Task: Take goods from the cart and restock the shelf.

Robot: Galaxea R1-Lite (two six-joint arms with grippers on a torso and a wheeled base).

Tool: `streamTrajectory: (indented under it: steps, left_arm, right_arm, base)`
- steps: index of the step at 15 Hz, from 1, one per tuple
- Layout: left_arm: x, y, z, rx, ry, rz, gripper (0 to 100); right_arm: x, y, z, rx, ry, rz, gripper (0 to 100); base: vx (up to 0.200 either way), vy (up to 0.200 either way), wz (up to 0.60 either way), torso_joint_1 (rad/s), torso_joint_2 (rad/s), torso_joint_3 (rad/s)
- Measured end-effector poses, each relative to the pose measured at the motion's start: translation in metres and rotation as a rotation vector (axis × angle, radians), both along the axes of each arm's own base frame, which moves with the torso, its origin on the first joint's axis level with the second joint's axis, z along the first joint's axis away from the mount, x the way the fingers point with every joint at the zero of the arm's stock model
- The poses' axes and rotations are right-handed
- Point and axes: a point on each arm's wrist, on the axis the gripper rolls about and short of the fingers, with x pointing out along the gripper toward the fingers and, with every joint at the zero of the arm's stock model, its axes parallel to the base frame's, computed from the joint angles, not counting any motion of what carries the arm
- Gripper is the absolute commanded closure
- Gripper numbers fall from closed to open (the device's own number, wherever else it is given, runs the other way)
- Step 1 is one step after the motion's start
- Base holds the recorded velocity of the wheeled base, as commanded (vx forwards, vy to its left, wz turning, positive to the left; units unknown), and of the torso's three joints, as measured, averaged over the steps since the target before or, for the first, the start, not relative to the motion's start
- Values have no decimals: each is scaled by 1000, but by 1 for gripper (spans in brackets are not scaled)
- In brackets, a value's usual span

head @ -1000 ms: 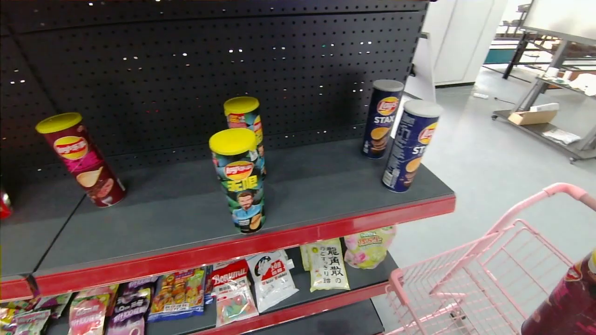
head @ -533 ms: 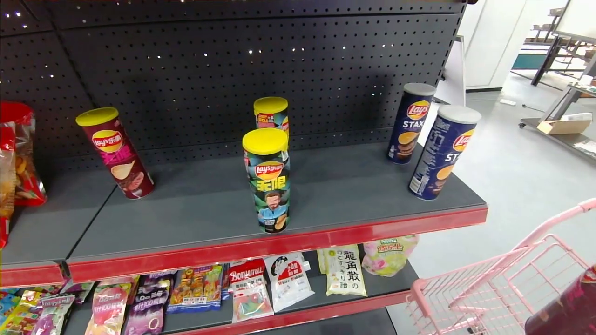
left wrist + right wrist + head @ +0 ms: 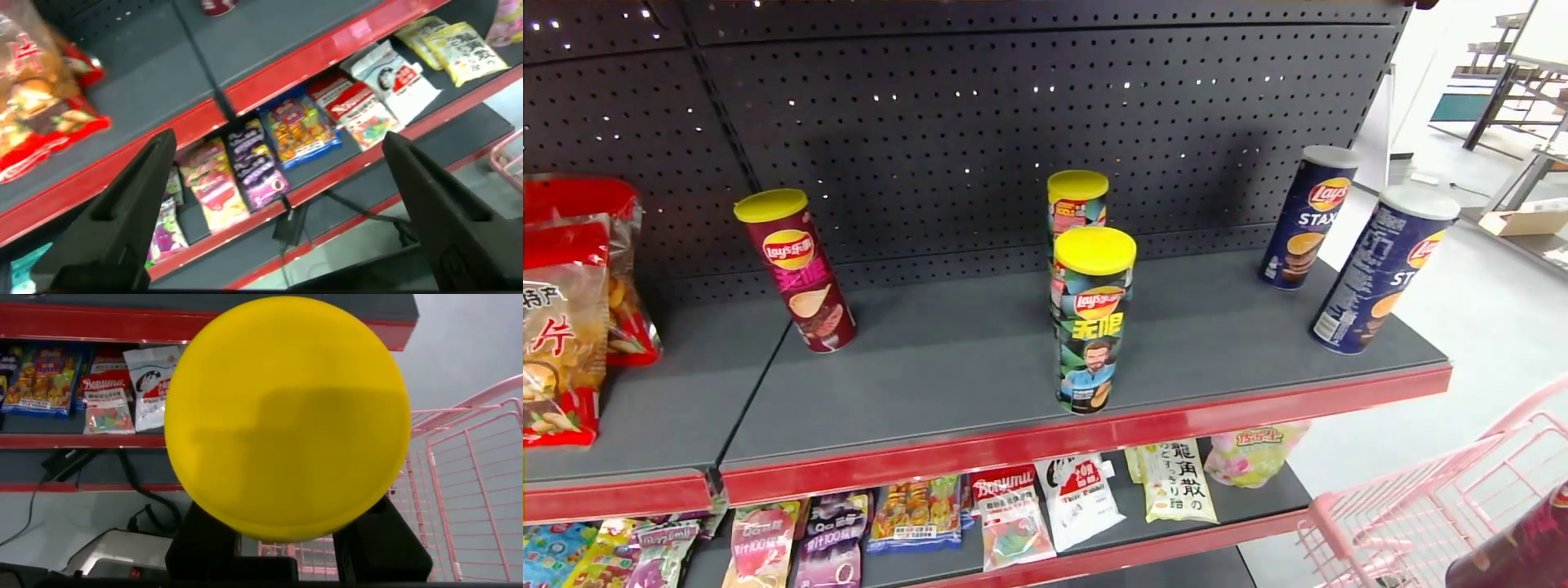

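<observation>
Right gripper (image 3: pixel 296 554) clamped on can (image 3: pixel 286 416); left gripper (image 3: pixel 278 196) apart, empty. Best to stand it upright beside maroon can (image 3: pixel 796 269) on shelf (image 3: pixel 980 367).

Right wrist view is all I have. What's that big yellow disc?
Observer: A can's lid. The head view shows the held maroon can low on the robot's right, by the pink cart.
Operator: Any like it on the shelf?
Observer: Yes, a yellow-lidded shelf can, also maroon, stands at the left of the upper shelf.
Operator: And the other arm?
Observer: The left gripper is open and empty, before the lower snack bags.
</observation>
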Motion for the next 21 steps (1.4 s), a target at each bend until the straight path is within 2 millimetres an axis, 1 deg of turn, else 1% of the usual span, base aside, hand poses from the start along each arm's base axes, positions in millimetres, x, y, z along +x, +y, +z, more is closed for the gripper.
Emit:
streamTrajectory:
  steps: [12, 17, 21]
  left_arm:
    - [0, 0, 0, 1, 2, -1, 0]
    - [2, 0, 1, 14, -15, -12, 0]
    - [13, -2, 9, -4, -39, -43, 0]
  right_arm:
    - [-2, 0, 0, -4, -8, 3, 100]
    - [-4, -1, 0, -3, -18, 1, 100]
    - [-11, -3, -1, -11, -50, 2, 100]
  base:
    - [0, 200, 0, 2, 2, 2]
    - [0, 0, 0, 0, 0, 0]
    - [0, 0, 0, 0, 0, 0]
